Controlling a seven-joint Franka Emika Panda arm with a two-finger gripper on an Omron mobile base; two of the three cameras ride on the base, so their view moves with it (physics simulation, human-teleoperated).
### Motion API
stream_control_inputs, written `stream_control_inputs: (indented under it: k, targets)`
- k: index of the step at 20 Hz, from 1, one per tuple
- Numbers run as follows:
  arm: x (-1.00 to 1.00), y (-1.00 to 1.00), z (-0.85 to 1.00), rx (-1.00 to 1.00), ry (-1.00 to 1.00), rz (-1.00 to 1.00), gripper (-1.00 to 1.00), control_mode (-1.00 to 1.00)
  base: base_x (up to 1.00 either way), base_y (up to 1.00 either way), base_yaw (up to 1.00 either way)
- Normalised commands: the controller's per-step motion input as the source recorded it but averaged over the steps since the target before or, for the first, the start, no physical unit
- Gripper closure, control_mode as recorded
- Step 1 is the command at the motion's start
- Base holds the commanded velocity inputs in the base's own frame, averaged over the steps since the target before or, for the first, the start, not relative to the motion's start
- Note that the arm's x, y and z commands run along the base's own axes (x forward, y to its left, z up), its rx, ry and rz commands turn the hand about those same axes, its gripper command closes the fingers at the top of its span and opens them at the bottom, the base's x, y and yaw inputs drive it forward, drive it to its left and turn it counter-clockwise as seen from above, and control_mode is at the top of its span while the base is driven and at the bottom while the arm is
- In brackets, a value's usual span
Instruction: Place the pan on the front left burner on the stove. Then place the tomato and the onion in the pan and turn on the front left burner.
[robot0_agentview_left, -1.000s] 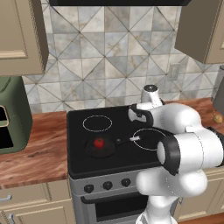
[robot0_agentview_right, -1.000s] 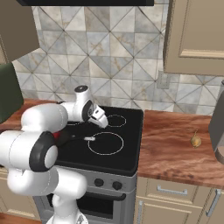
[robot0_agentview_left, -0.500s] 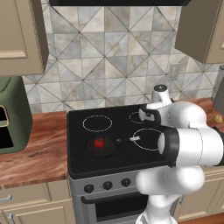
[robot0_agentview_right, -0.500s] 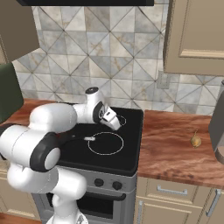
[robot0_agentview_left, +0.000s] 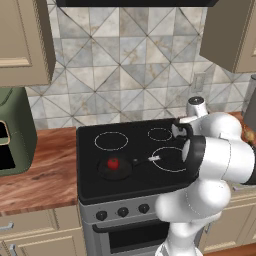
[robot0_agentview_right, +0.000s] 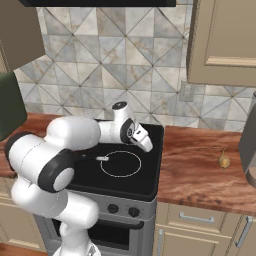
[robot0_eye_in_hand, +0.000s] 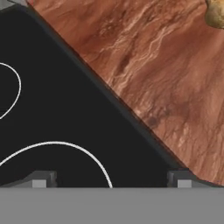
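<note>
Hand view: gripper (robot0_eye_in_hand: 111, 183) spread wide, empty (over the stove's (robot0_eye_in_hand: 65, 122) edge); onion (robot0_eye_in_hand: 215, 13) far ahead on the counter (robot0_eye_in_hand: 153, 65), probably round enough to roll from a careless pinch.

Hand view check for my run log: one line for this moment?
end effector: open, empty | pan: front left burner | tomato: in pan | onion: on counter

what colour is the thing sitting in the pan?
Bright red: the tomato in the pan, clearest in the left base view.
</note>
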Motion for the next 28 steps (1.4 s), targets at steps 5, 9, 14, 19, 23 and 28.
stream_control_inputs:
  k: [5,9,14,19,23,28]
  targets:
    - [0.00,-0.70,0.00,0.00,0.00,-0.06,-1.00,-1.00,0.00,0.00,0.00]
    - [-0.02,-0.65,0.00,0.00,0.00,-0.04,-1.00,-1.00,0.00,0.00,0.00]
    - [-0.12,-0.64,-0.03,0.00,0.00,-0.02,-1.00,-1.00,0.00,0.00,0.00]
    - [-0.16,-0.55,-0.13,-0.01,-0.01,-0.01,-1.00,-1.00,0.00,0.00,0.00]
    - [-0.01,-0.43,-0.07,-0.02,-0.07,0.00,-1.00,-1.00,0.00,0.00,0.00]
    - [0.00,-0.44,0.00,-0.05,-0.10,0.00,-1.00,-1.00,0.00,0.00,0.00]
